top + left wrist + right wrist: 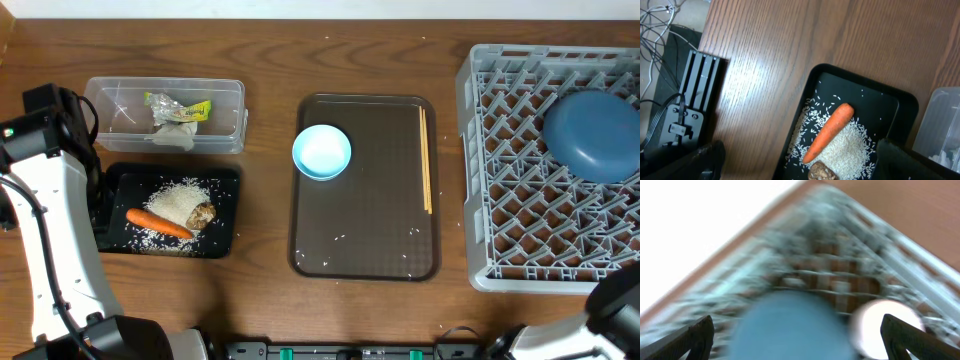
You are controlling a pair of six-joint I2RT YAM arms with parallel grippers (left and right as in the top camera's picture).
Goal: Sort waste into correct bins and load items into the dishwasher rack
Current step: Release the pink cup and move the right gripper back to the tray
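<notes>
The black tray [225, 180] holds white rice [175, 200], an orange carrot [158, 223] and a brown food lump [203, 213]. The clear tub [100, 100] holds the green-yellow wrapper [180, 106] and white tissue [175, 130]. My left gripper [800, 156] is open and empty above the carrot [830, 131], rice [852, 150] and lump [821, 172]. The light-blue bowl [321, 151] and chopsticks [426, 160] lie on the brown tray. The dark-blue plate [592, 135] sits in the grey rack [500, 180]. My right gripper [800, 330] is open over the blurred plate [785, 327] and a white dish [882, 322].
The dark brown serving tray [370, 220] lies mid-table with a few stray rice grains on it. The left arm [45, 180] stands over the black tray's left edge. The right arm [615, 305] is at the rack's near right corner. A black mount [685, 110] and cables lie left.
</notes>
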